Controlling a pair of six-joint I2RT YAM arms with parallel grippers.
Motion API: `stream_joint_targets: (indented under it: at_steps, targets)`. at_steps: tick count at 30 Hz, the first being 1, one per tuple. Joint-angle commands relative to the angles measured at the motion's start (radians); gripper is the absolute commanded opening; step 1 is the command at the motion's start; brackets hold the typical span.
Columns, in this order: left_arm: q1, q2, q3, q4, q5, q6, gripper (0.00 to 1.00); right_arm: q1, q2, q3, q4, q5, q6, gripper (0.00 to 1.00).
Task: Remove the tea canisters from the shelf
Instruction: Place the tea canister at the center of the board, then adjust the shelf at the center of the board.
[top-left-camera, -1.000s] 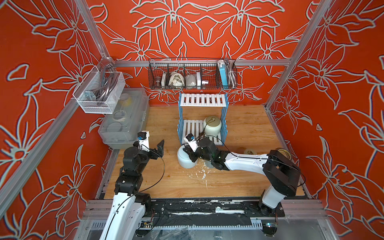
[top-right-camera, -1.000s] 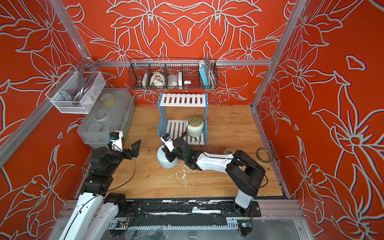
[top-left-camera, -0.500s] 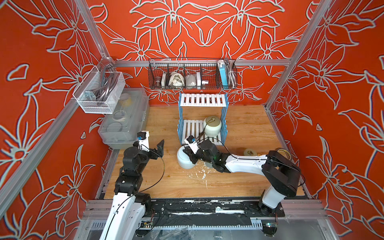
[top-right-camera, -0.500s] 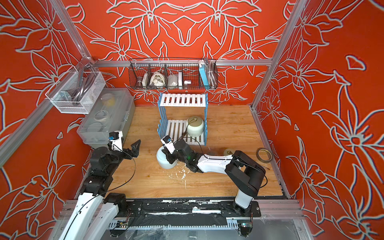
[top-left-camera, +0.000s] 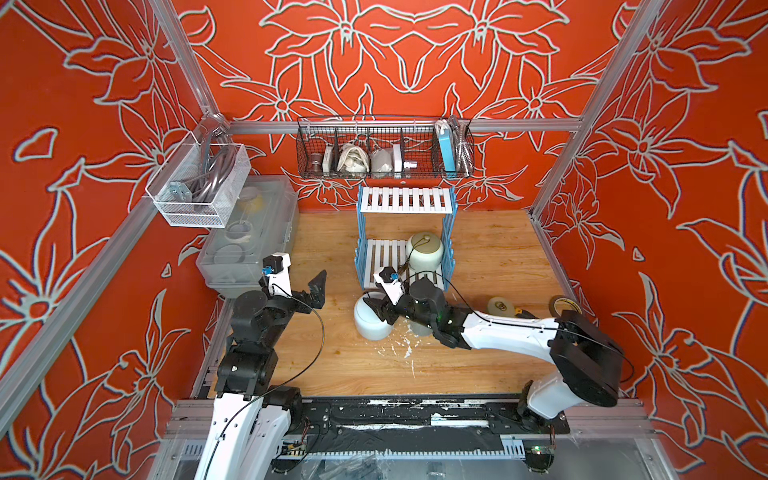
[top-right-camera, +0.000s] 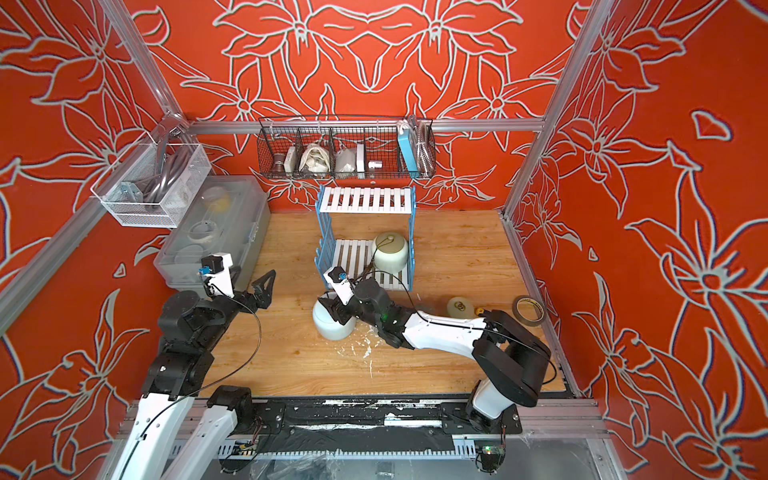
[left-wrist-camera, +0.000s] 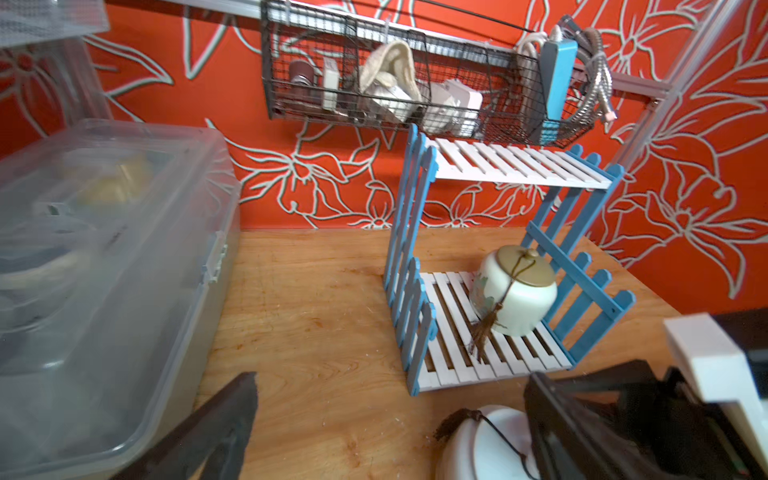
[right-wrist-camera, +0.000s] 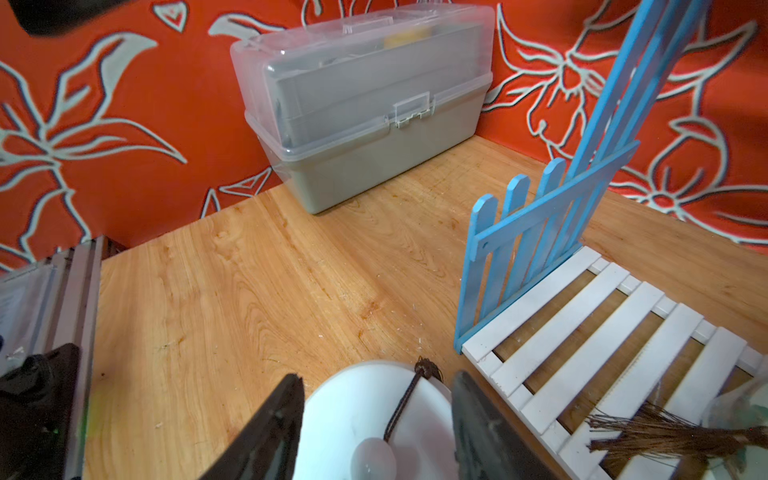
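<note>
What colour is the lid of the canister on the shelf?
Dull gold; the lid shows best in the left wrist view.

The left arm (top-left-camera: 253, 328) stands folded close to its base, elbow raised. The left gripper (top-left-camera: 314, 291) is held level and aimed toward the middle, jaws spread wide. The right arm (top-left-camera: 507, 332) lies stretched low toward the robot's left, wrist tipped downward. The right gripper (right-wrist-camera: 374, 419) has its jaws parted.

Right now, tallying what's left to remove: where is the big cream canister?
In both top views the cream canister sits on the lower tier of the shelf, against its right fence, alone there.
</note>
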Motion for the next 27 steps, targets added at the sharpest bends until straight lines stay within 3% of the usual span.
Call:
stream_joint_targets:
  at_steps: [1,8,16,27]
  targets:
    - [-0.014,0.014,-0.003,-0.01,0.124,0.023,0.99,0.006,-0.079,0.011,-0.073,0.076,-0.022,0.68]
    - [-0.057,0.061,-0.001,0.019,0.174,0.052,0.99,0.003,-0.279,-0.025,-0.22,0.199,-0.08,0.81]
    - [-0.095,0.254,0.13,0.07,0.292,0.021,0.99,-0.04,-0.51,-0.063,-0.392,0.362,-0.132,0.99]
    - [-0.239,0.54,0.303,0.138,0.357,0.162,0.99,-0.161,-0.838,-0.133,-0.628,0.494,-0.214,0.99]
